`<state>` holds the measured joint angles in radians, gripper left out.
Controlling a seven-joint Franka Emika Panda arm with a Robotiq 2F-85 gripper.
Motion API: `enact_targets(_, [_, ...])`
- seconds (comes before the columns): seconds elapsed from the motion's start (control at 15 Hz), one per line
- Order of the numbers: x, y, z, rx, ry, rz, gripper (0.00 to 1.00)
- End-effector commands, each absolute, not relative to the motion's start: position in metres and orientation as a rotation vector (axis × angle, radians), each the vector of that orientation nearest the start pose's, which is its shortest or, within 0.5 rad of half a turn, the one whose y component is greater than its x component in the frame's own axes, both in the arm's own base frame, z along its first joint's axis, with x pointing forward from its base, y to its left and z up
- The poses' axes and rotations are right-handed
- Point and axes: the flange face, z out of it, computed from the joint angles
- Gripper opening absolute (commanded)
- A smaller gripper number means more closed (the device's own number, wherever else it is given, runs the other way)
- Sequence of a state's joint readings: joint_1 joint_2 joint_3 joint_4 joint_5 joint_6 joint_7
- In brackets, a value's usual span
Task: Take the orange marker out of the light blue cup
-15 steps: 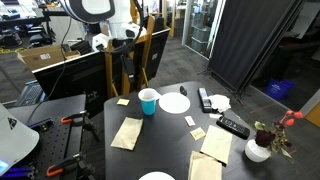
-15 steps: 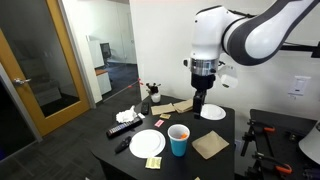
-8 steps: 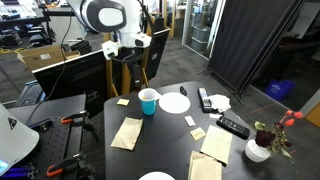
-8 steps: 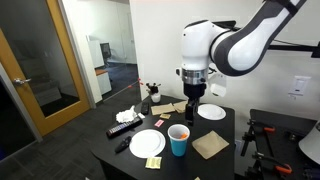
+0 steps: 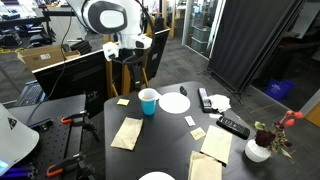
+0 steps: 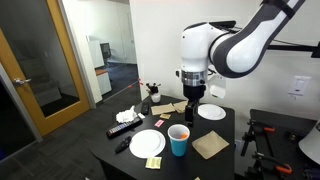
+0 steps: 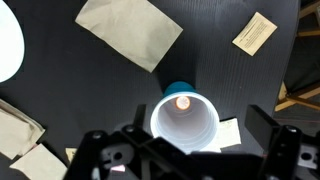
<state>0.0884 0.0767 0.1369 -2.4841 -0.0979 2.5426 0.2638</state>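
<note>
Orange marker [image 7: 182, 100] is our target, so where do we have it?

We'll work down to it. Our black table [image 7: 60, 95] is crowded. In an exterior view the Panda arm [image 6: 215, 45] hangs its gripper [image 6: 194, 108] above the tabletop, clear of everything. In the wrist view there's a sliver of the white plate [image 7: 8, 45] at the frame's edge. Then comes a tan napkin [image 7: 130, 32], then the light blue cup [image 7: 185, 122], upright. The marker stands inside the cup, seen end-on as a small orange dot nearer one side of the rim than the centre.

Why do we sit straight overhead?

We judge that a stick standing in a cup only comes out upwards, so we line up along it. Our fingers [image 7: 100, 155] are spread wide above the cup, pinching nothing.

Room to move?

Above, plenty. Inside the rim it looks tight: we'd have to close on the tip without nudging the wall. One small packet [image 7: 228, 130] lies just beside the cup and another [image 7: 255, 32] farther off. Both are flat, so no obstacle. Plate and napkin lie apart from the cup.
</note>
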Motion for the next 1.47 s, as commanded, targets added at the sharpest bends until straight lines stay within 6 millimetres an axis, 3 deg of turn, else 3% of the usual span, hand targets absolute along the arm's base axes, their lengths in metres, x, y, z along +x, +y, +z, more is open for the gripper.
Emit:
enact_targets(0.0, [0.468,0.104,0.25,-3.185,-0.043,-0.001,1.0])
enact_targets(0.53, [0.497,0.096,0.227,-3.173,-0.006,0.064,1.0])
enact_targets(0.93, [0.512,0.103,0.22,-3.178,-0.022,0.106,0.79])
enact_targets(1.0, [0.512,0.104,0.219,-3.18,-0.026,0.113,0.69])
enact_targets(1.07, [0.513,0.105,0.217,-3.18,-0.032,0.123,0.71])
enact_targets(1.2, [0.513,0.107,0.215,-3.182,-0.037,0.139,0.61])
enact_targets(1.27, [0.513,0.108,0.213,-3.18,-0.043,0.149,0.64])
enact_targets(1.4, [0.514,0.109,0.21,-3.183,-0.046,0.168,0.58])
